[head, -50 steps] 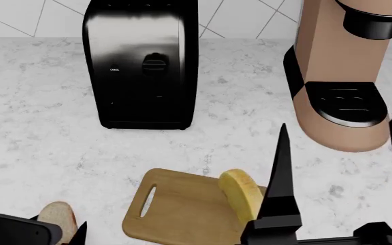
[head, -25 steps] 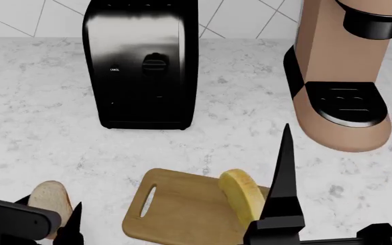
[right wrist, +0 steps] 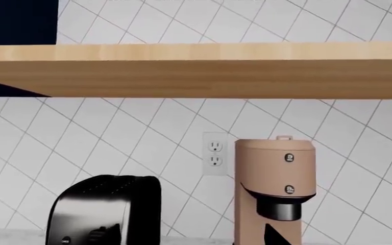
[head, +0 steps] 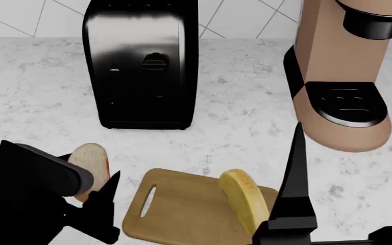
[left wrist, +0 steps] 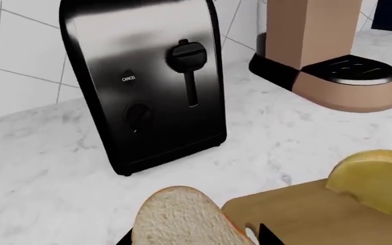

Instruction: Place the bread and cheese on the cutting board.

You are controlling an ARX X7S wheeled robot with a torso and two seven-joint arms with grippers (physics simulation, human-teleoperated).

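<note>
My left gripper (head: 95,177) is shut on the bread (head: 89,162), an orange-crusted slice with a pale speckled face. It holds the bread above the counter, just left of the cutting board (head: 175,214). In the left wrist view the bread (left wrist: 179,217) sits between the fingertips (left wrist: 268,236), beside the board (left wrist: 305,217). The yellow cheese (head: 241,198) stands on edge on the board's right part; it also shows in the left wrist view (left wrist: 378,178). My right gripper (head: 354,125) is open and empty, raised right of the cheese.
A black toaster (head: 141,61) stands behind the board on the marble counter (head: 39,117). A tan coffee machine (head: 339,76) stands at the back right. The right wrist view faces the tiled wall, with a wooden shelf (right wrist: 196,69) above and an outlet (right wrist: 214,153).
My left gripper has risen and moved right with the bread, from the frame's bottom edge to beside the board's handle end. My right gripper has shifted slightly right.
</note>
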